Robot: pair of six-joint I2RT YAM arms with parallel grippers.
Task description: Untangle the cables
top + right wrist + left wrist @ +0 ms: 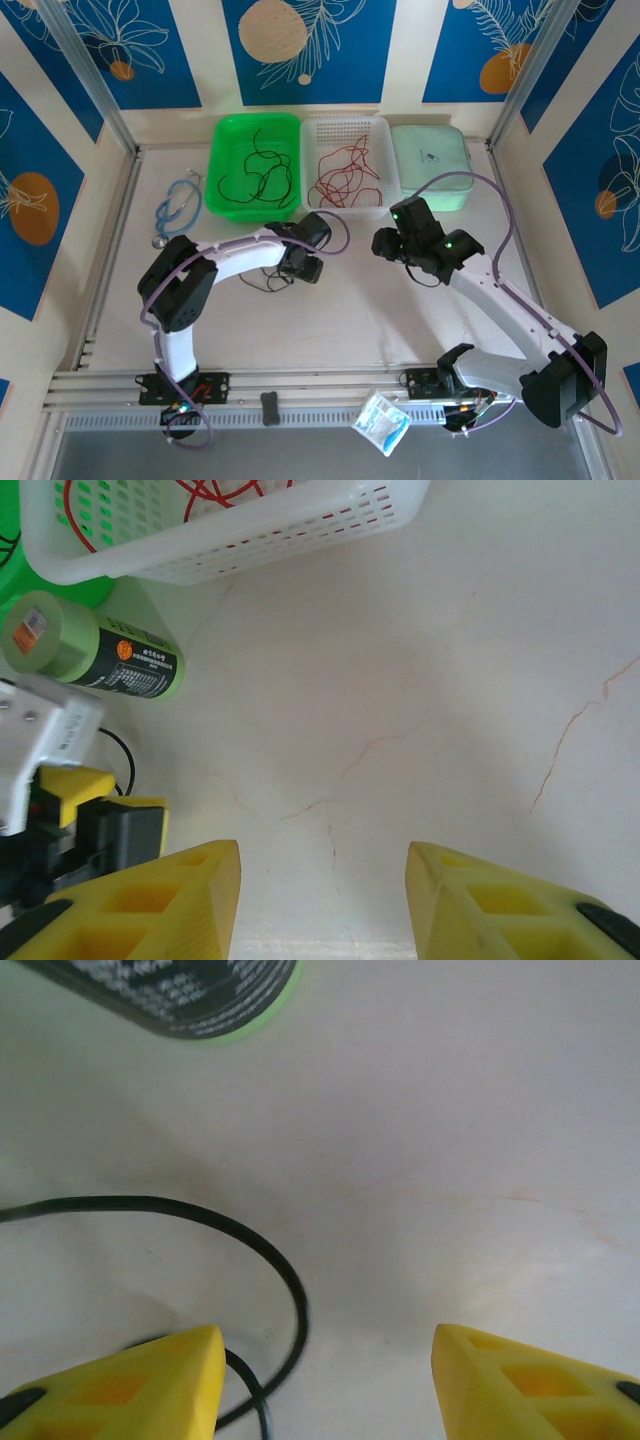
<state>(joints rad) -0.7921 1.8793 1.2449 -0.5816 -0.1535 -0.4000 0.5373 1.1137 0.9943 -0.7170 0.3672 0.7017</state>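
Black cables (257, 175) lie coiled in a green basket (226, 135), and red cables (345, 178) lie in a white mesh basket (380, 130) beside it. One loose black cable (262, 283) rests on the table under my left gripper (300, 264). In the left wrist view this black cable (262, 1245) loops just inside the left yellow finger (150, 1380), and my left gripper (325, 1380) hangs open low over the table. My right gripper (390, 246) (322, 900) is open over bare table, nothing between its fingers. The red cables (210, 492) show in the white basket (250, 535).
A green bottle lies between the baskets and the left gripper. A blue stethoscope (178, 205) lies at the left. A pale green lidded box (430, 165) stands at the back right. A small plastic packet (381, 422) sits on the front rail.
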